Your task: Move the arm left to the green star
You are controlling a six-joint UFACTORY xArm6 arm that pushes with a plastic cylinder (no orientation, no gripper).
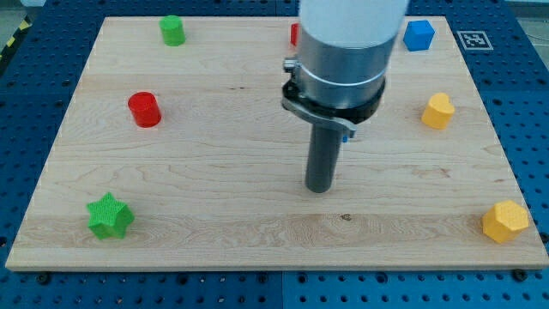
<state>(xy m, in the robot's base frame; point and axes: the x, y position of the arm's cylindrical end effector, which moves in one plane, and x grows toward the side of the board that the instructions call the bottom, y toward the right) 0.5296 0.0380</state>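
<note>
The green star (109, 215) lies near the board's bottom left corner. My tip (320, 188) rests on the wooden board (257, 232) near its middle, far to the right of the star and a little above its level. The arm's grey and white body rises from the rod to the view's top.
A red cylinder (144, 109) stands at the left, a green cylinder (172, 30) at the top left. A red block (294, 34) is mostly hidden behind the arm. A blue cube (419, 35) is top right, a yellow block (437, 111) at the right, a yellow hexagon (504, 221) bottom right.
</note>
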